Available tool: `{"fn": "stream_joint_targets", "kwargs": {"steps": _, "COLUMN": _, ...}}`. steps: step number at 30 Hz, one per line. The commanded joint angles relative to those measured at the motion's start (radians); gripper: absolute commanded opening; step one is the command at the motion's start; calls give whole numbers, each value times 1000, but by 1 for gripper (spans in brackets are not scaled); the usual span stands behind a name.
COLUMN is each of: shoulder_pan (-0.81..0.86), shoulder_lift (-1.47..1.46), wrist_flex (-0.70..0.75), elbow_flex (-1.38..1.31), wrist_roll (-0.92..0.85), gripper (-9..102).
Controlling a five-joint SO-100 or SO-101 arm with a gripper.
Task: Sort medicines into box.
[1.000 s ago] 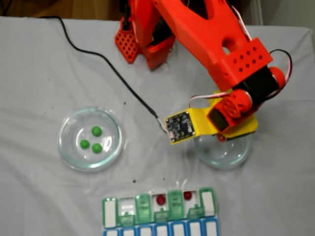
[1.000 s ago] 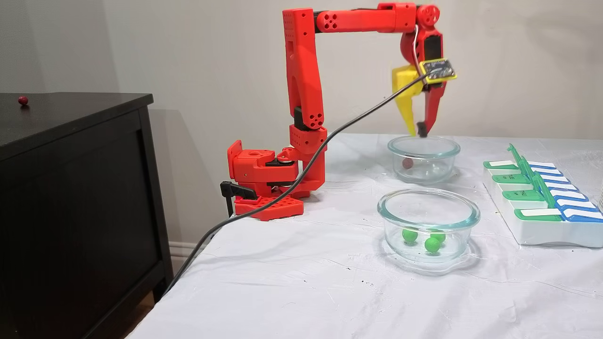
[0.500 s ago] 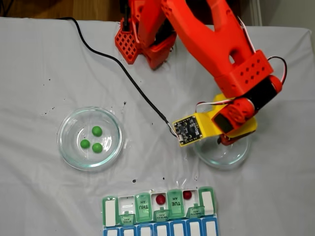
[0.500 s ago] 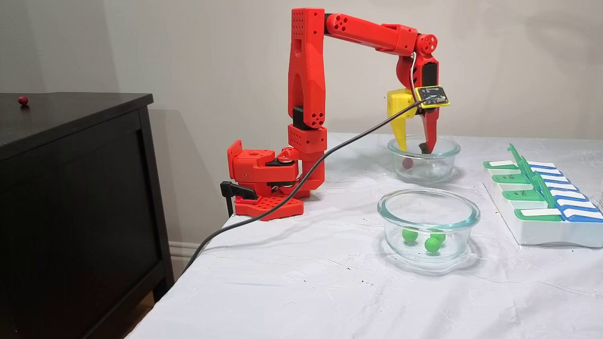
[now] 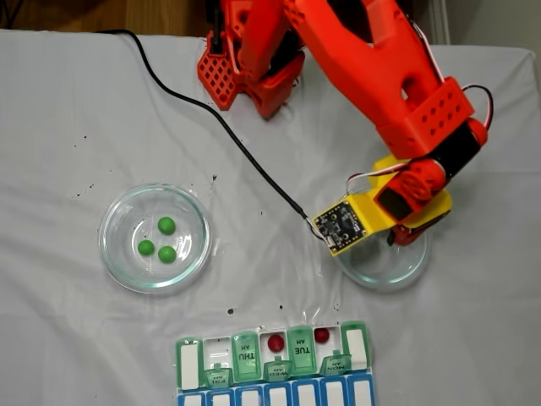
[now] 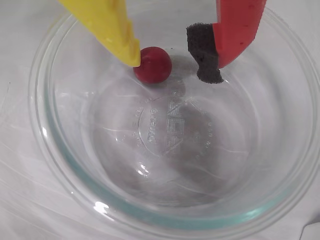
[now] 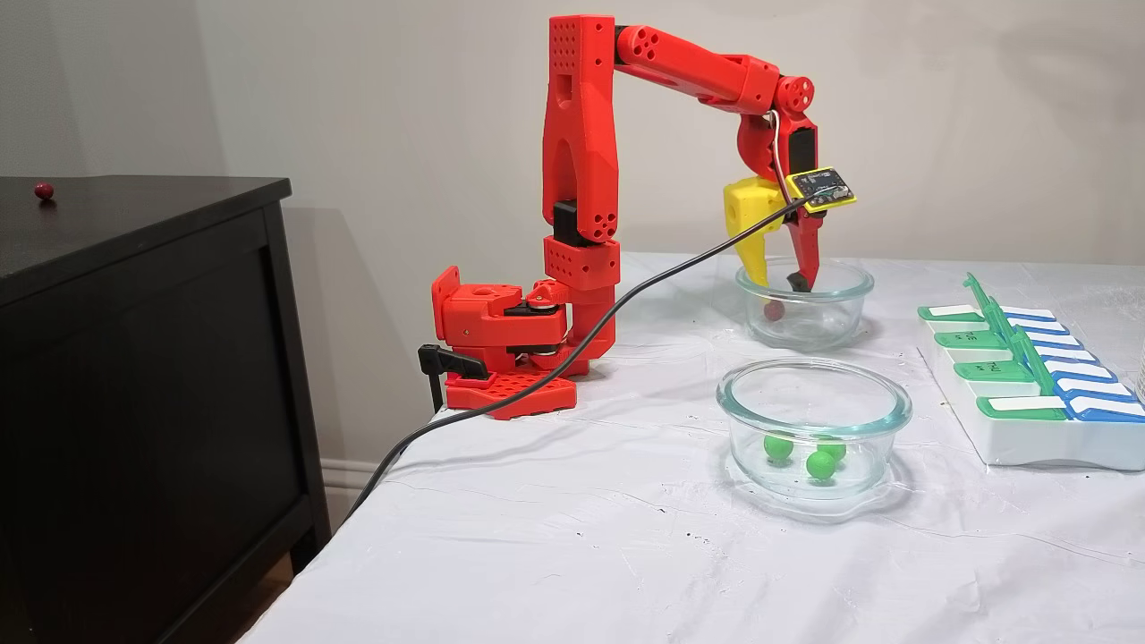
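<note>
Looking straight down on the surface [image 5: 76, 110] from above, arm base [image 5: 245, 76] at the top edge, box [image 5: 275, 364] at the bottom. Set low beside the surface [image 7: 555, 537], facing the wall, at a distance. Riding close over the far dish [image 6: 165, 220]. Both dishes, box and arm shared by both fixed views.

A white cloth [image 7: 572, 537] covers the table, lightly wrinkled and flecked with small dark specks. Two round clear glass dishes stand on it, well apart: the near dish [image 7: 813, 410] toward the front in a fixed view, the far dish [image 7: 804, 279] behind it. A black cable [image 5: 228, 144] trails across the cloth, and a dark cabinet [image 7: 143, 376] stands at the left.
</note>
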Motion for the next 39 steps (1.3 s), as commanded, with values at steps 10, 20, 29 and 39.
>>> {"fn": "stream_joint_targets", "kwargs": {"steps": 10, "shoulder_pan": -49, "shoulder_lift": -21, "wrist_flex": 54, "elbow_flex": -23, "wrist_roll": -29, "gripper": 16}}
{"fn": "stream_joint_targets", "kwargs": {"steps": 20, "shoulder_pan": -75, "shoulder_lift": -38, "wrist_flex": 77, "elbow_flex": -21, "wrist_roll": -44, "gripper": 16}}
{"fn": "stream_joint_targets", "kwargs": {"steps": 29, "shoulder_pan": -107, "shoulder_lift": -61, "wrist_flex": 123, "elbow_flex": -21, "wrist_roll": -66, "gripper": 16}}
{"fn": "stream_joint_targets", "kwargs": {"steps": 39, "shoulder_pan": -132, "shoulder_lift": -77, "wrist_flex": 107, "elbow_flex": 23, "wrist_roll": -77, "gripper": 13}}
